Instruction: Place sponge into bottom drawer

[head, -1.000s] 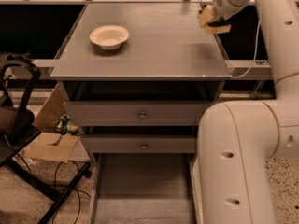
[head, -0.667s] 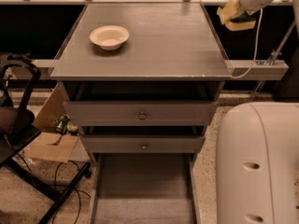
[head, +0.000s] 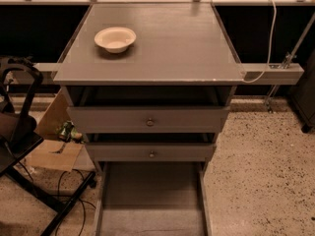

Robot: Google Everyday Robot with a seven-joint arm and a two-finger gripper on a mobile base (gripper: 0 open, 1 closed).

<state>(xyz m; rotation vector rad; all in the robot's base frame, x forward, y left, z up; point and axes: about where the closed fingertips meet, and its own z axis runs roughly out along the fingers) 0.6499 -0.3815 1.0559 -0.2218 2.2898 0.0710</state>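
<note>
The bottom drawer (head: 152, 200) is pulled out at the foot of the grey cabinet; its flat grey floor shows nothing lying in it. The two upper drawers, top (head: 147, 119) and middle (head: 150, 152), are partly open and carry round knobs. The sponge is out of view. My gripper and arm are out of view.
A white bowl (head: 115, 38) stands on the cabinet top (head: 167, 48) at the back left. A white cable (head: 268, 38) hangs over the right rail. A black chair frame (head: 19, 132) and a cardboard box (head: 51, 146) stand on the floor to the left.
The arm and gripper holding the sponge moved up and right from the cabinet's back right corner and left the view. The robot's white body no longer fills the lower right.
</note>
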